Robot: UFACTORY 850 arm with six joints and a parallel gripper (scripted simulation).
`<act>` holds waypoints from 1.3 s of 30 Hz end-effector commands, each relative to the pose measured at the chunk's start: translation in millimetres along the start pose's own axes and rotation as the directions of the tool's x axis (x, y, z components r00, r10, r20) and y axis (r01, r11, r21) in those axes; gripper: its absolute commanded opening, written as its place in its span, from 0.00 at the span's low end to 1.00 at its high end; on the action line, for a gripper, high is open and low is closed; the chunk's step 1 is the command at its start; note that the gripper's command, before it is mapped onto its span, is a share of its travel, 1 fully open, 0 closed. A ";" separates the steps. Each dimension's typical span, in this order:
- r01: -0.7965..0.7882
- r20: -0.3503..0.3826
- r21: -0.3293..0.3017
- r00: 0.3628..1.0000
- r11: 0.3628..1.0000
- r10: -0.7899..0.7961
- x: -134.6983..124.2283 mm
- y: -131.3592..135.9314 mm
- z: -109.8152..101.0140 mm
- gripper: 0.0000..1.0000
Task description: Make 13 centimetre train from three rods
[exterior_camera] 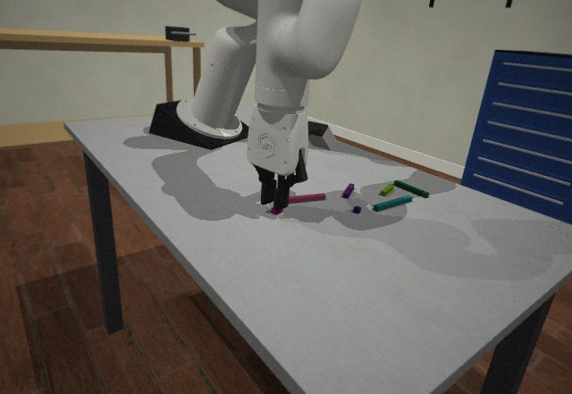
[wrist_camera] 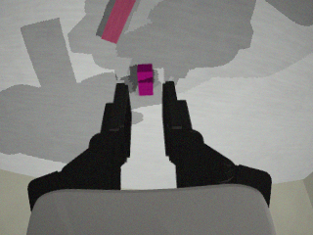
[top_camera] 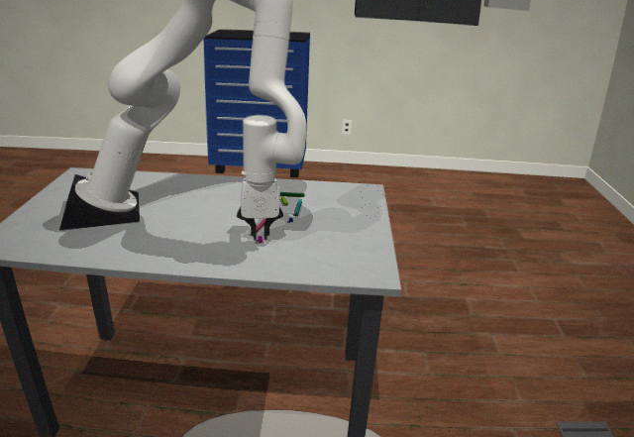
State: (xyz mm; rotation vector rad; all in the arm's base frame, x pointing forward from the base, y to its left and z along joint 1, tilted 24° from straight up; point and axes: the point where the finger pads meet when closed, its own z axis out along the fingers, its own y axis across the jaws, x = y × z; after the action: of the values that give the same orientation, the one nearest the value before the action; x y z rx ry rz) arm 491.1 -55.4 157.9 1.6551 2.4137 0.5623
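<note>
A short magenta rod (top_camera: 260, 239) (exterior_camera: 275, 211) (wrist_camera: 145, 80) lies flat on the grey table (top_camera: 154, 263) (exterior_camera: 323, 297). It sits just off the near end of a long pink rod (top_camera: 262, 225) (exterior_camera: 307, 197) (wrist_camera: 127, 3) and to one side of its line, at an angle to it, with a small gap between them. My gripper (top_camera: 258, 235) (exterior_camera: 274, 205) (wrist_camera: 146, 98) is down at the table top. Its fingers straddle the magenta rod, partly open, with a sliver of table showing on each side of the rod.
Further rods lie in a group beyond the pink one: purple (exterior_camera: 348, 190), blue (top_camera: 290, 219) (exterior_camera: 356, 209), turquoise (top_camera: 296, 208) (exterior_camera: 391, 203), lime (top_camera: 283, 200) (exterior_camera: 386, 189) and green (top_camera: 292, 194) (exterior_camera: 410, 188). The arm's base (top_camera: 99, 212) stands at the table's far left.
</note>
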 end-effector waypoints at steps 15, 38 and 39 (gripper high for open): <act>0.000 0.001 -0.001 1.000 1.000 0.000 -0.4 0.6 -0.2 0.24; 0.000 0.001 -0.001 1.000 1.000 0.000 -0.4 0.7 12.4 0.24; 0.000 0.001 -0.001 1.000 1.000 0.000 -0.4 0.7 12.8 0.24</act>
State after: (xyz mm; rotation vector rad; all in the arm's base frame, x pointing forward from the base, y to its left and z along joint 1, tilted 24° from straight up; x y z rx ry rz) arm 495.1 -52.9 147.1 1.6553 2.4141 0.5619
